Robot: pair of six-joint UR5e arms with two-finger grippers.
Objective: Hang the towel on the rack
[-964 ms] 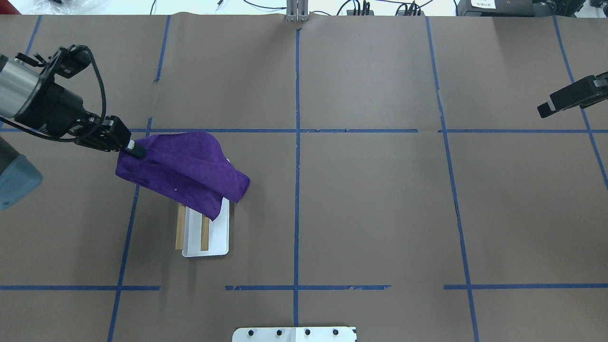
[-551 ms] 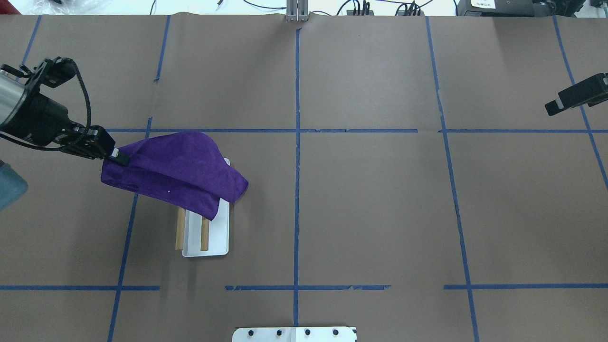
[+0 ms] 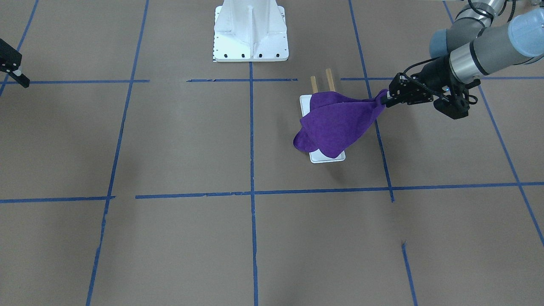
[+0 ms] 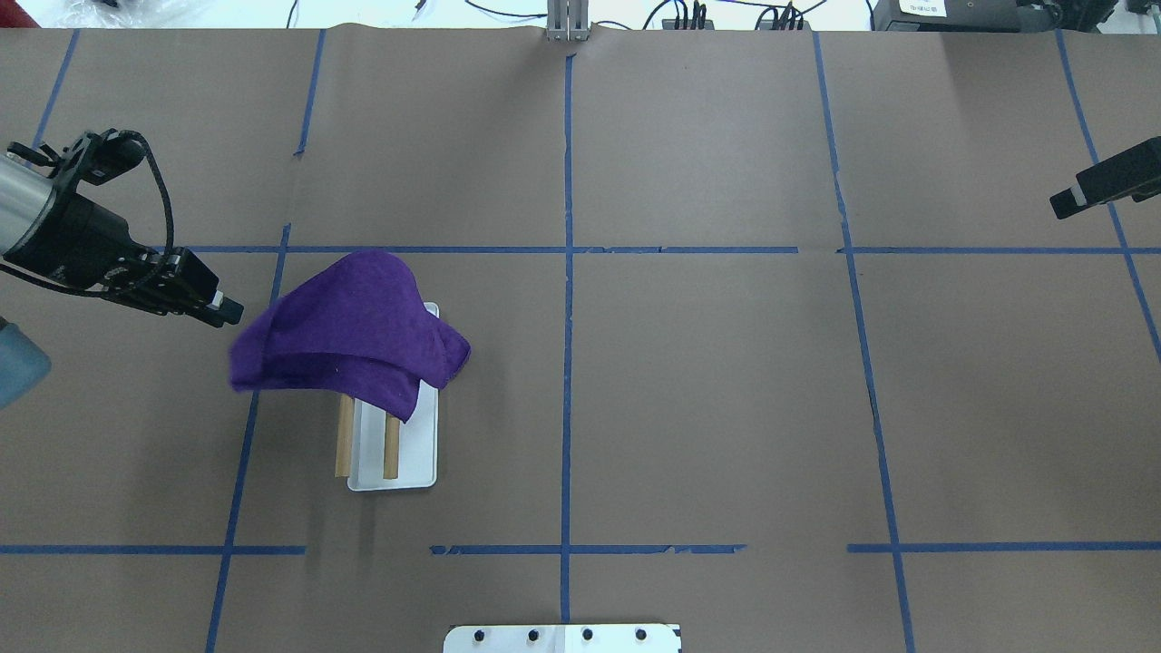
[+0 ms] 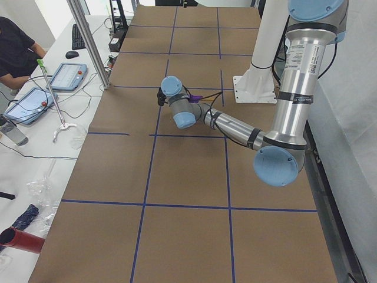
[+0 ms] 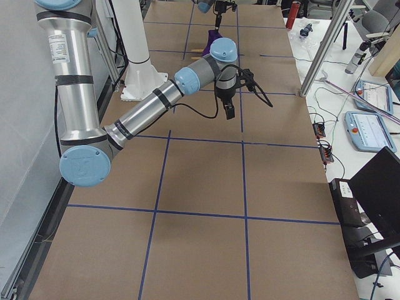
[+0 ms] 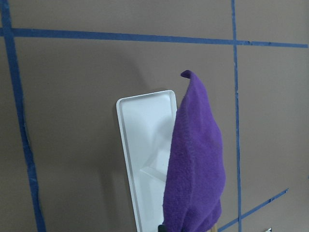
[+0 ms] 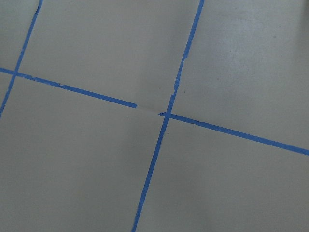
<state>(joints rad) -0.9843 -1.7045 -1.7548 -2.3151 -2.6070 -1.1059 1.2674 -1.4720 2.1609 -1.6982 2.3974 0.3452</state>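
Note:
The purple towel (image 4: 349, 326) lies draped over the far end of the rack's two wooden dowels (image 4: 345, 444). One corner hangs off to the left, and the rack's white base (image 4: 419, 453) shows below it. My left gripper (image 4: 229, 310) is just left of the towel, just starting to open and apart from it in the overhead view. In the front view the towel (image 3: 335, 121) still reaches up to my left gripper (image 3: 384, 100). The left wrist view shows the towel (image 7: 195, 164) hanging beside the base (image 7: 145, 130). My right gripper (image 4: 1061, 205) is open and empty at the far right.
The white robot pedestal (image 3: 250, 34) stands at the table's robot side, and its edge also shows in the overhead view (image 4: 562, 638). Blue tape lines cross the brown table (image 4: 726, 408). An operator (image 5: 15, 47) sits beyond the far edge.
My left gripper pulled the towel's corner left over the rack, then let go. The corner has dropped and hangs off the left dowel. The right gripper drifted slightly right.

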